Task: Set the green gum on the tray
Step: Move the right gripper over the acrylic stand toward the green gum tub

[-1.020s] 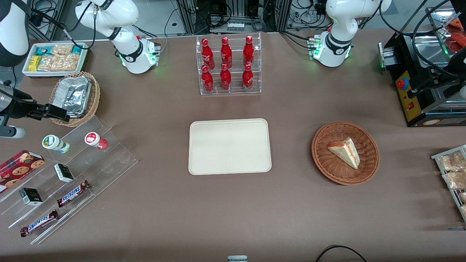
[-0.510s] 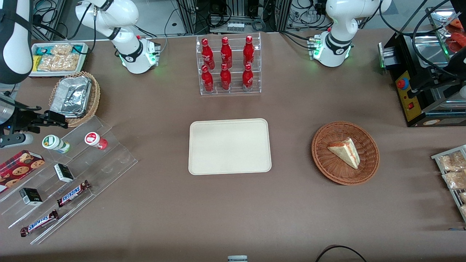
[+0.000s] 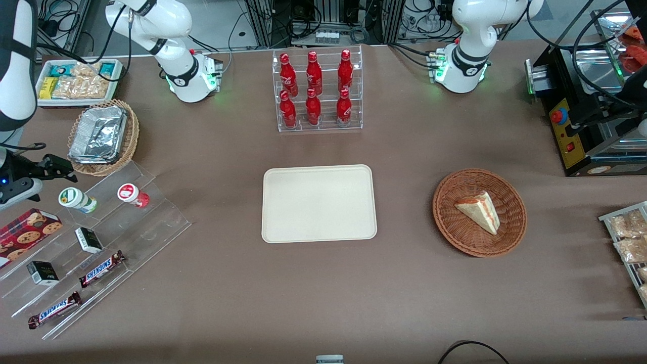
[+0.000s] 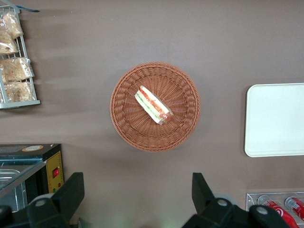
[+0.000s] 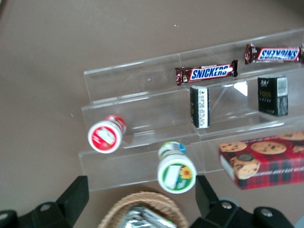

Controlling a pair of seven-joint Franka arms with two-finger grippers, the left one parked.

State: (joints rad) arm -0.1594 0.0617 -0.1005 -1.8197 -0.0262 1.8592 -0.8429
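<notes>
Front view, items listed from the camera outward. Counter (image 3: 227, 298): brown, carrying everything below.

Clear stepped display rack (image 3: 101, 242), at the working arm's end of the counter. Lowest steps: two Snickers bars (image 3: 54, 309), then two small dark boxes (image 3: 42, 273). A red plaid cookie box (image 3: 28, 230) lies at the rack's outer end.

Top step of the rack: green gum (image 3: 77, 198), upright, white lid with green rim, untouched. Beside it one step lower, toward the counter's middle and apart from it, the red gum bottle (image 3: 133, 195).

Tray (image 3: 319, 203): cream, flat on the counter's middle, well apart from the rack.

Round wicker basket (image 3: 479, 212) with a sandwich wedge (image 3: 478, 211), toward the parked arm's end.

Gripper (image 3: 59, 169): above the counter just beside the green gum and slightly farther from the camera, near the foil-lined basket (image 3: 103, 136). In the right wrist view the jaws stand wide apart with nothing held, both fingers (image 5: 73, 197) flanking the green gum (image 5: 176, 171) and the foil basket's rim (image 5: 142, 213).

Farthest: clear rack of six red bottles (image 3: 317, 90) and white bin of snack packets (image 3: 76, 81).
</notes>
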